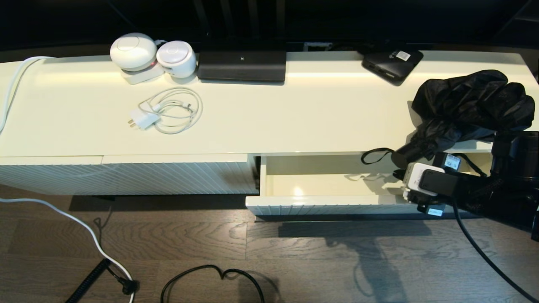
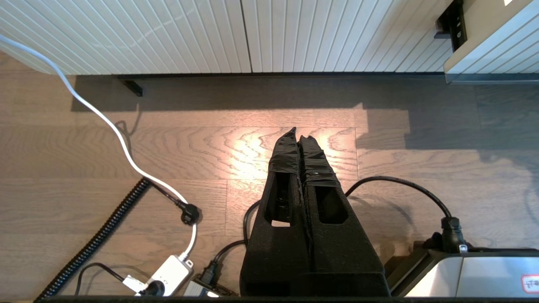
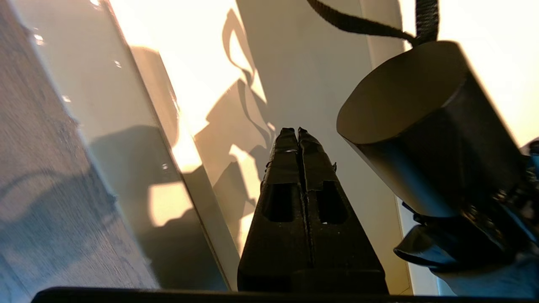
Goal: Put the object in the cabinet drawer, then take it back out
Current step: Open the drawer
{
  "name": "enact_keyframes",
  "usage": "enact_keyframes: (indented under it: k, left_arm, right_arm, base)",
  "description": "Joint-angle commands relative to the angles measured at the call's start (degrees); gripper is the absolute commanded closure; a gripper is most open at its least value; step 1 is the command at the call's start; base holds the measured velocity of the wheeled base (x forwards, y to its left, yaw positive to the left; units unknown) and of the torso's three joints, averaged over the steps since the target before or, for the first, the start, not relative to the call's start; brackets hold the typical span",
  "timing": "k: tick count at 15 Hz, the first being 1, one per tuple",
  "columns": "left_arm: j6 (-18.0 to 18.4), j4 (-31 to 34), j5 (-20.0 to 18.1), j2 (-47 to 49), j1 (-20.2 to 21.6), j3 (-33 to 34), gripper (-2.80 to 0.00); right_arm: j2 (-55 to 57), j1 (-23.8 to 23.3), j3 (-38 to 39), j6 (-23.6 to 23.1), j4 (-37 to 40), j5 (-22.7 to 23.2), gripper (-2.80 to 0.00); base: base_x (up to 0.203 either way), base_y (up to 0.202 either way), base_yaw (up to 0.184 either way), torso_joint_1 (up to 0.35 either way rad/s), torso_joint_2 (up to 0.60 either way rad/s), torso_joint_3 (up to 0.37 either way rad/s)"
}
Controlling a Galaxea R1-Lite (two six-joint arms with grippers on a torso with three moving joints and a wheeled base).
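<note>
The black folding umbrella (image 1: 467, 105) lies on the cabinet top at the far right. Its stubby handle (image 1: 410, 155) sticks out over the open drawer and its wrist loop (image 1: 372, 155) hangs free. The cream drawer (image 1: 320, 208) is pulled out, and the part of its inside that shows holds nothing. My right gripper (image 1: 399, 174) is shut and holds nothing; it hangs inside the drawer just below the handle (image 3: 421, 122). Its tips (image 3: 298, 134) point at the drawer floor, apart from the handle. My left gripper (image 2: 300, 134) is shut and holds nothing, low over the wooden floor in front of the cabinet.
A flat black box with a white label (image 1: 391, 63) sits behind the umbrella. A black device (image 1: 242, 63), two round white devices (image 1: 134, 51) and a white charger with coiled cable (image 1: 168, 111) are on the cabinet's left half. Cables (image 1: 210, 273) lie on the floor.
</note>
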Motion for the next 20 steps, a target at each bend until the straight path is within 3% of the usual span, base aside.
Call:
enact_keyframes:
  k: [1,7,11,20]
  left_arm:
    - [-0.03,-0.02,0.01,-0.07,0.01,0.01,0.00]
    - [-0.03,-0.02,0.01,-0.06,0.01,0.01,0.00]
    - [-0.03,-0.02,0.01,-0.06,0.01,0.01,0.00]
    - [-0.03,-0.02,0.01,-0.15,0.01,0.01,0.00]
  right_arm:
    - [1.33,-0.12,-0.78,-0.37,-0.14,-0.97,0.00]
    - [-1.05,1.74,0.46,-0.46,0.73,-3.26,0.00]
    - [-4.40,3.29,1.49,-0.37,5.81,-3.59,0.00]
    - [-7.56,5.08,10.99,-0.55,6.92,-3.74,0.00]
  base:
    - [0.000,0.000,0.000,0.000,0.00,0.000]
    - [0.000,0.000,0.000,0.000,0.00,0.000]
    - [0.000,0.000,0.000,0.000,0.00,0.000]
    - [0.000,0.000,0.000,0.000,0.00,0.000]
